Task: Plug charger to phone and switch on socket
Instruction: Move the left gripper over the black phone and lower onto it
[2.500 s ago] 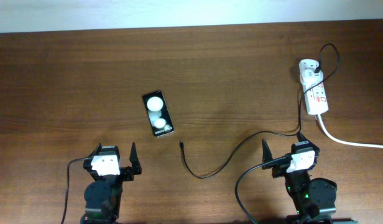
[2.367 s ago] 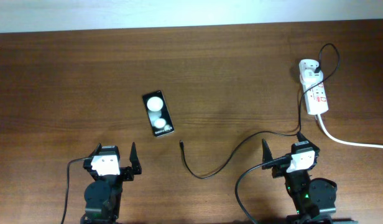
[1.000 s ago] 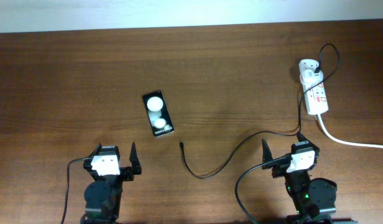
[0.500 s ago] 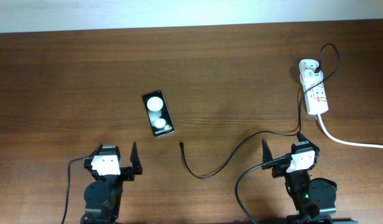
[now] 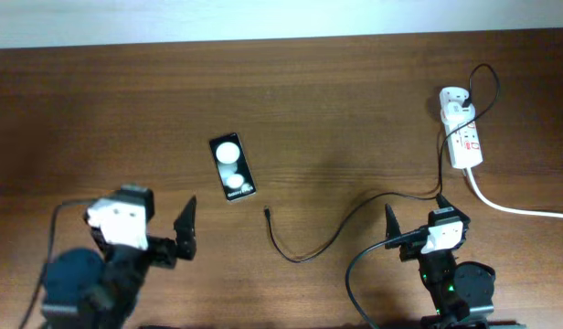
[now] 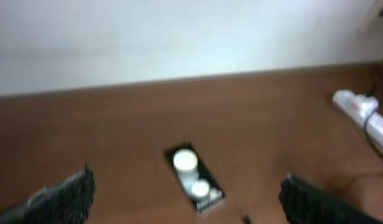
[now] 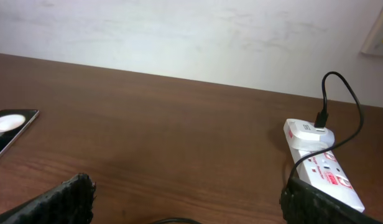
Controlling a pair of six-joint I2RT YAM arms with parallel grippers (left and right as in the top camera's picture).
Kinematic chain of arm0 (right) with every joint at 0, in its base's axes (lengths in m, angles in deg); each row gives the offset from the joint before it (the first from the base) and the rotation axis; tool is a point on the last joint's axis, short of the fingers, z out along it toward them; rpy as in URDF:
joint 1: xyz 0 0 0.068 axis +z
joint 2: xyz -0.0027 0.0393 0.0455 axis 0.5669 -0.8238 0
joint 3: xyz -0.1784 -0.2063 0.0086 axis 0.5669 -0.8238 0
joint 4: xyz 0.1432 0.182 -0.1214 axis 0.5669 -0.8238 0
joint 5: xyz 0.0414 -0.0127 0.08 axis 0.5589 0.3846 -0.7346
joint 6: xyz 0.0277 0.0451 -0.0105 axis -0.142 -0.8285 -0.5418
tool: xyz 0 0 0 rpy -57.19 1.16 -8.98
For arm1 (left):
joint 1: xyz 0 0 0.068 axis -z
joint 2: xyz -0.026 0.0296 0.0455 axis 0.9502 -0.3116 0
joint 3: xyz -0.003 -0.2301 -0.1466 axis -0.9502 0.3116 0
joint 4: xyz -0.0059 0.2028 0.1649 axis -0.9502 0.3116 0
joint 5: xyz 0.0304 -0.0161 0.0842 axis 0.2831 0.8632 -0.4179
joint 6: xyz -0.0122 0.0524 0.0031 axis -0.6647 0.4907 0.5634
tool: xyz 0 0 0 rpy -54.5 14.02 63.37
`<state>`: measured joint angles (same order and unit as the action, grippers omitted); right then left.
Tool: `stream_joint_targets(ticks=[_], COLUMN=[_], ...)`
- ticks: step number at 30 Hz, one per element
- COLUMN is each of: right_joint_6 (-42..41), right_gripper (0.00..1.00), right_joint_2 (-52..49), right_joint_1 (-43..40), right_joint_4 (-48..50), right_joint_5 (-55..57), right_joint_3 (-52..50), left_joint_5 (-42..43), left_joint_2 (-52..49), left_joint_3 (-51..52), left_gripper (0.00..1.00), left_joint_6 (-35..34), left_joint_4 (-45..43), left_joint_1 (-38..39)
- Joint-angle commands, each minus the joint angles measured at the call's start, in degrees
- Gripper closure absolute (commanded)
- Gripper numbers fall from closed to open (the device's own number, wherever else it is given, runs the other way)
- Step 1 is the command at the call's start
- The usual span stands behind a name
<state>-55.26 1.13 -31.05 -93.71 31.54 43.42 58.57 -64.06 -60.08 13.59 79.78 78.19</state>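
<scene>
The phone [image 5: 232, 167] lies flat at the table's middle left, white round patches up. It also shows in the left wrist view [image 6: 194, 180] and at the left edge of the right wrist view [image 7: 8, 127]. The charger cable [image 5: 355, 215] runs from the white adapter on the socket [image 5: 464, 132] down and left to its plug tip [image 5: 266, 213], which lies loose below right of the phone. My left gripper [image 5: 144, 219] is open and empty, raised in front of the phone [image 6: 190, 208]. My right gripper [image 5: 417, 224] is open and empty below the socket [image 7: 194, 205].
The socket's thick white cord [image 5: 519, 208] runs off to the right edge. The socket also shows in the right wrist view [image 7: 322, 165] and in the left wrist view [image 6: 365, 115]. A white wall stands behind the table's far edge [image 7: 179, 37].
My left arm has risen and shifted slightly forward, so it looks larger from overhead. The right arm, phone, cable and socket have not moved.
</scene>
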Motion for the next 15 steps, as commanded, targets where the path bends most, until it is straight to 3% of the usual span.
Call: stream_joint_targets(ticks=[1,5,11,12,13,14,15], right_joint_6=[-0.2,-0.2,-0.2,-0.2,-0.2,-0.2,-0.2], right_gripper=[0.01,0.01,0.01,0.01,0.01,0.01,0.01], right_joint_2=[0.5,0.5,0.5,0.5,0.5,0.5,0.5], right_joint_1=[0.3,0.3,0.3,0.3,0.3,0.3,0.3], right_joint_4=[0.1,0.1,0.1,0.1,0.1,0.1,0.1], right_joint_5=[0.1,0.1,0.1,0.1,0.1,0.1,0.1], right_joint_3=[-0.5,-0.5,-0.5,-0.5,-0.5,-0.5,-0.5], left_joint_5=[0.9,0.9,7.3,7.3,7.3,7.3,7.3], left_joint_2=[-10.4,-26.5,-39.2,-41.9,-43.6,-45.6,-47.4], left_joint_3=[-13.5,-29.4,-30.7,-30.7,-30.7,-30.7,-30.7], left_gripper=[0.01,0.01,0.01,0.11,0.66,1.00,1.00], left_joint_6=[2.3,4.6,4.5,4.5,4.5,4.5,4.5], left_joint_4=[8.4,20.0,20.9,21.1,21.1,21.4,21.7], left_joint_1=[0.2,0.2,0.2,0.2,0.3,0.3,0.2])
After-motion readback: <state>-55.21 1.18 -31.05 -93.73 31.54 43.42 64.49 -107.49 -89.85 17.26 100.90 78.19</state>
